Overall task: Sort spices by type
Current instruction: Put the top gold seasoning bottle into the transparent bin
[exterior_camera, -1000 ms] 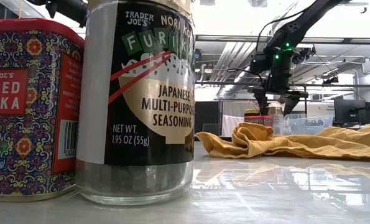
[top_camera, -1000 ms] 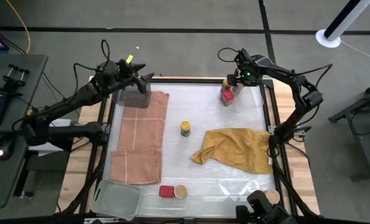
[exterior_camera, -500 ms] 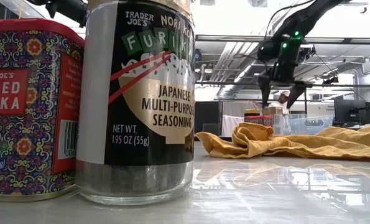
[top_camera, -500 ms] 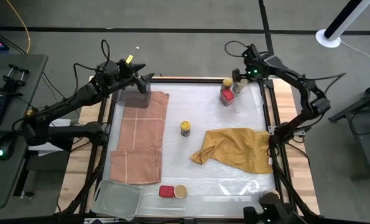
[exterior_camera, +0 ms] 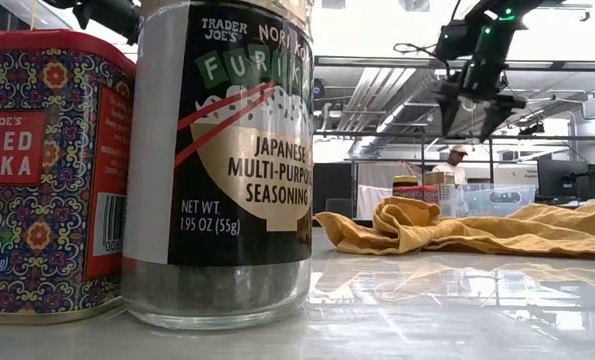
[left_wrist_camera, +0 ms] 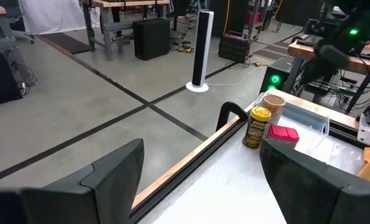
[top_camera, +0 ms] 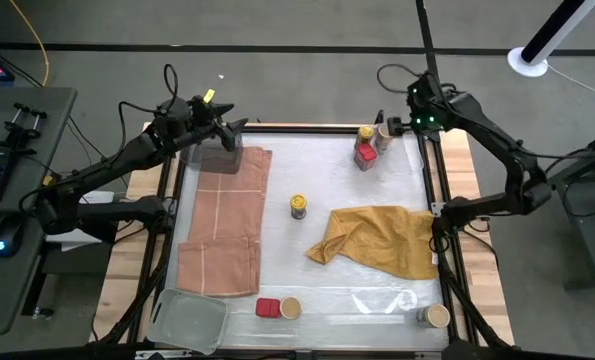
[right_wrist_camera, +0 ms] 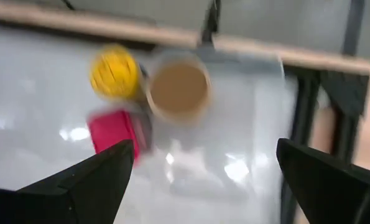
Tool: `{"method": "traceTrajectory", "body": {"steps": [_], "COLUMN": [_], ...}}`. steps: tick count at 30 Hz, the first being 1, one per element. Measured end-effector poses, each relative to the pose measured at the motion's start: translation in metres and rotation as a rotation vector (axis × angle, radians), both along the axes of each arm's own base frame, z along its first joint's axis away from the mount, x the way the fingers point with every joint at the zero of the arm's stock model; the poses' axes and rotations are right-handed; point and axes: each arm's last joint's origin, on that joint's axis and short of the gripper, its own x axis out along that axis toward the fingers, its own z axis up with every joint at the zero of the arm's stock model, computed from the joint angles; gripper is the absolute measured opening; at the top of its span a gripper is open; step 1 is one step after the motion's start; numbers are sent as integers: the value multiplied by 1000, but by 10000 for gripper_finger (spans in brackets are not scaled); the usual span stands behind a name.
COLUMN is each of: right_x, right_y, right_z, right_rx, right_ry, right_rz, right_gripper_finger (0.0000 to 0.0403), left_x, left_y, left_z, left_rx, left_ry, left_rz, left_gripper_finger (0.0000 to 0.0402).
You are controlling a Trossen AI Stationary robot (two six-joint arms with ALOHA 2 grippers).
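right gripper (top_camera: 397,123) released, raised over the table's (top_camera: 327,290) far right corner above three grouped spices (top_camera: 367,148). left gripper (top_camera: 235,128) released at far left corner. grey concrete floor (left_wrist_camera: 60,99) beyond.

High view straight down over the whole tabletop (top_camera: 307,170), low view level at tabletop height, nearly against a seasoning jar (exterior_camera: 227,160), both wrist views sharing the far-corner jars

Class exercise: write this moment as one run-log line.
right claw: open, empty, above far-right spice cluster | cluster: yellow-capped jar, tan-topped jar, red tin | left claw: open, far-left corner
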Motion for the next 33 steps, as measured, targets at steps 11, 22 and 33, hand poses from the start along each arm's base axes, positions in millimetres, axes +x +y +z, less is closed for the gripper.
{"method": "traceTrajectory", "body": {"steps": [11, 22, 33], "right_x": [-6, -13, -5], "right_y": [26, 34, 26], "right_z": [-61, -71, -86], "right_rx": [206, 136, 183], "right_ry": [234, 428, 487], "right_rz": [-168, -261, -207], "right_gripper_finger": [390, 389, 389], "left_x": [0, 0, 0], "left_y": [0, 0, 0], "left_z": [0, 0, 0], "left_rx": [-1, -1, -1], "left_ry": [0, 0, 0], "left_rz": [0, 0, 0], "left_gripper_finger": [306, 306, 306]}}
